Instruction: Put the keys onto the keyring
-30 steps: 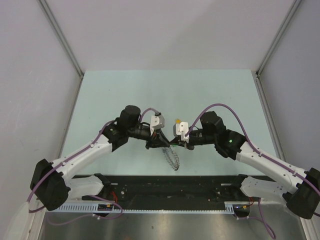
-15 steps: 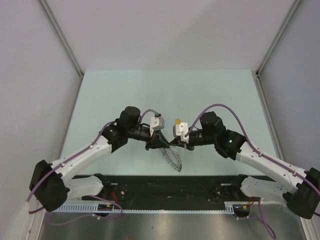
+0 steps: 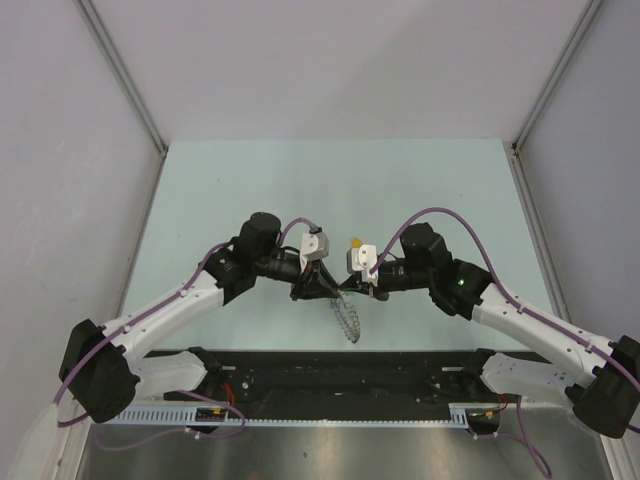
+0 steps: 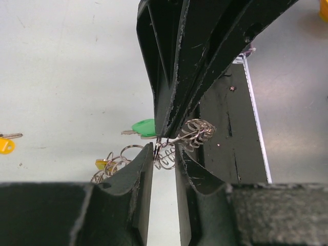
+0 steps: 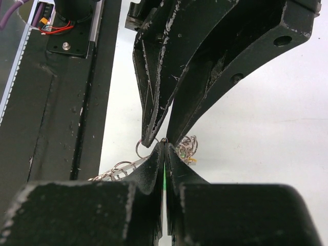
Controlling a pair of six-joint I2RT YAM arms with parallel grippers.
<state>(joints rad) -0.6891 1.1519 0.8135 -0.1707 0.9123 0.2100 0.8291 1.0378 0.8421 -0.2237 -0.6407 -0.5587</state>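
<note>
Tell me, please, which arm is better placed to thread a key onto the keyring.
Neither yet, probably: the right tool, shut, seems to pinch the keyring's wire beside loops the left tool straddles.

A pale green table top [image 3: 250,170] fills the middle of the top view, matte and evenly lit, with only soft shadows on it; plain grey walls [image 3: 330,60] close it in at the back and both sides; aluminium frame posts [image 3: 120,75] slant up from its far corners; along the near edge lies a black mounting plate [image 3: 350,375]; beside that runs a white slotted cable duct [image 3: 330,420], then a brushed metal surface [image 3: 350,455].
</note>
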